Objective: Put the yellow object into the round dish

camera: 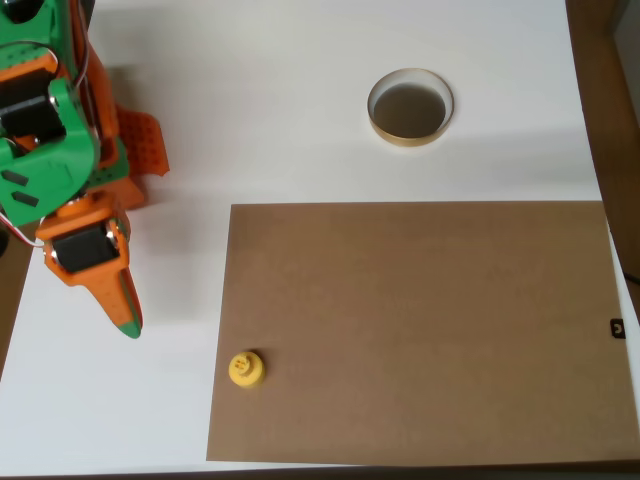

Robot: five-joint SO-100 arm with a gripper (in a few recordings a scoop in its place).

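Nothing of the task is done yet, we judge: the yellow object [246, 369] sits on the brown mat [420, 330], near its lower left corner, well apart from the round dish [410, 107]. Our gripper [122, 305] hangs just left of it (fingers look together), holding nothing.

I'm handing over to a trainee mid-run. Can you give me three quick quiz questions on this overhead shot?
1. True or false: the yellow object lies inside the round dish.
2. What does the yellow object rest on? A) brown sheet B) bare white table C) the dish
3. Fill in: the tool sits to the ____ of the yellow object in the picture.

Key: 1 false; 2 A; 3 left.
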